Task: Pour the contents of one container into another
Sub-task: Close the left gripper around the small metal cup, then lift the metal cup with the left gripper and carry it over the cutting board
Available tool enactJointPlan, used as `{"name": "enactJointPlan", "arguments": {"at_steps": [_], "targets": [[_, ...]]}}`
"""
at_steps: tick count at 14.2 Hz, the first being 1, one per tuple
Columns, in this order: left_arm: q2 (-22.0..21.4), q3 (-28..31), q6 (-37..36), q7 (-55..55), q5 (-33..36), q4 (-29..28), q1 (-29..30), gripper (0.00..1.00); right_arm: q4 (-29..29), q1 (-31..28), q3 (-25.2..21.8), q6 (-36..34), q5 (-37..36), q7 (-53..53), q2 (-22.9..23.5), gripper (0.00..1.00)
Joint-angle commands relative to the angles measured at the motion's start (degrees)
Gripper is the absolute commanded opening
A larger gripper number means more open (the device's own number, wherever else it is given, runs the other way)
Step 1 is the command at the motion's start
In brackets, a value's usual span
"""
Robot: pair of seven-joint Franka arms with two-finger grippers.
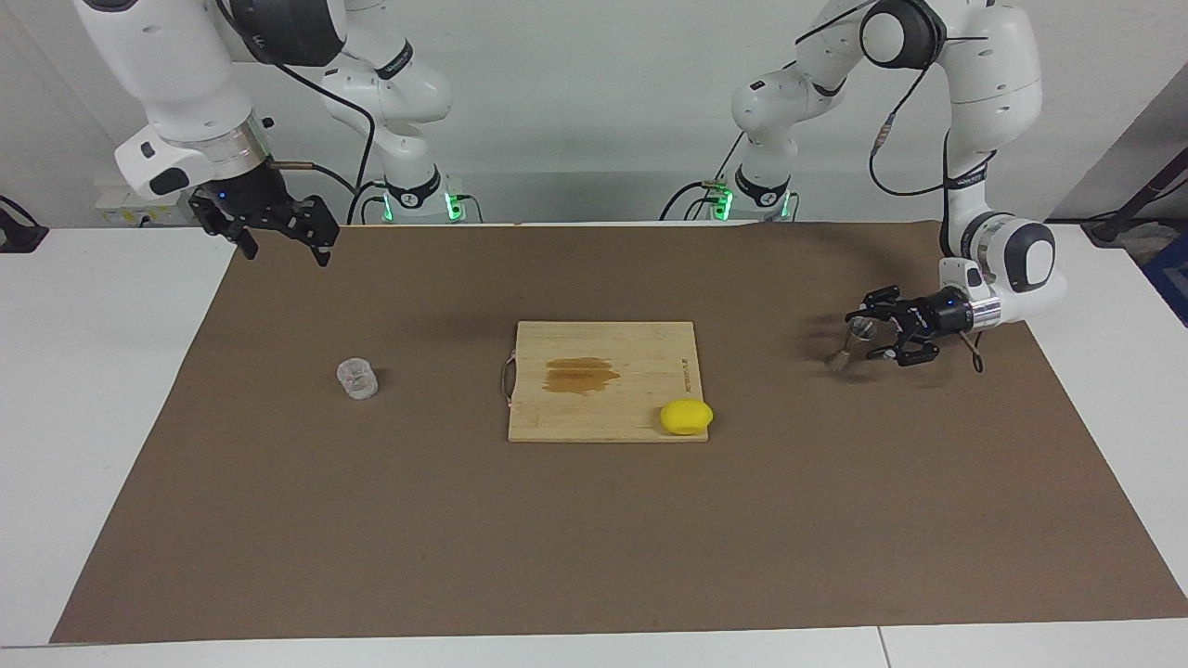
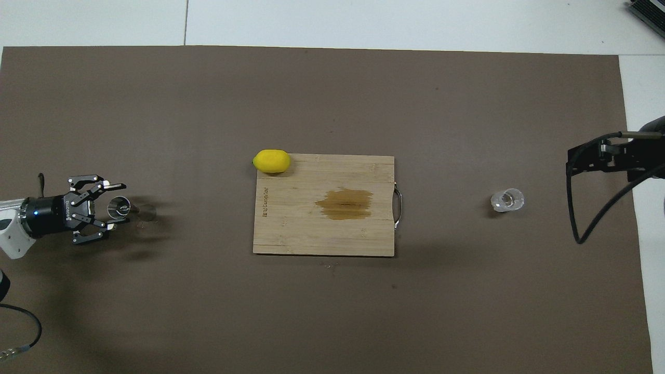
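Note:
The silver hourglass jigger (image 1: pixel 850 343) (image 2: pixel 119 208) stands on the brown mat toward the left arm's end of the table. My left gripper (image 1: pixel 865 334) (image 2: pixel 120 203) lies level at its height, its fingers either side of the upper cone with a small gap still showing, so it is open. The squat clear glass cup (image 1: pixel 356 378) (image 2: pixel 507 200) stands alone toward the right arm's end. High above the mat toward the right arm's end, my right gripper (image 1: pixel 286 249) hangs open and holds nothing; that arm waits.
A wooden cutting board (image 1: pixel 640 345) (image 2: pixel 291 239) lies mid-table with a brown wet stain (image 1: pixel 580 374) on it. A yellow lemon (image 1: pixel 686 416) (image 2: pixel 271 161) rests at the board's corner, farther from the robots. A brown mat (image 1: pixel 594 538) covers the table.

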Motion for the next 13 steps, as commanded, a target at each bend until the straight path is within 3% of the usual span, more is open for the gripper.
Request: {"name": "enactJointPlan", "arguments": {"at_steps": [1, 9, 10, 13], "targets": [[-0.65, 0.72, 1.13, 0.78, -1.14, -1.04, -0.85, 0.57, -1.13, -0.73, 0.27, -0.21, 1.23, -0.19, -1.12, 0.99], [-1.61, 0.37, -2.21, -0.01, -1.06, 0.63, -1.99, 0.46, -1.13, -0.73, 0.27, -0.21, 1.23, -0.19, -1.12, 0.99], [-2.14, 0.28, -2.30, -0.10, -1.06, 0.63, -2.69, 0.42, -1.13, -0.73, 0.27, -0.21, 1.23, -0.19, -1.12, 0.99], [-5.55, 0.01, -2.48, -2.54, -1.14, 1.07, -7.33, 0.42, -1.13, -0.73, 0.27, -0.30, 1.23, -0.19, -1.12, 0.99]]}}
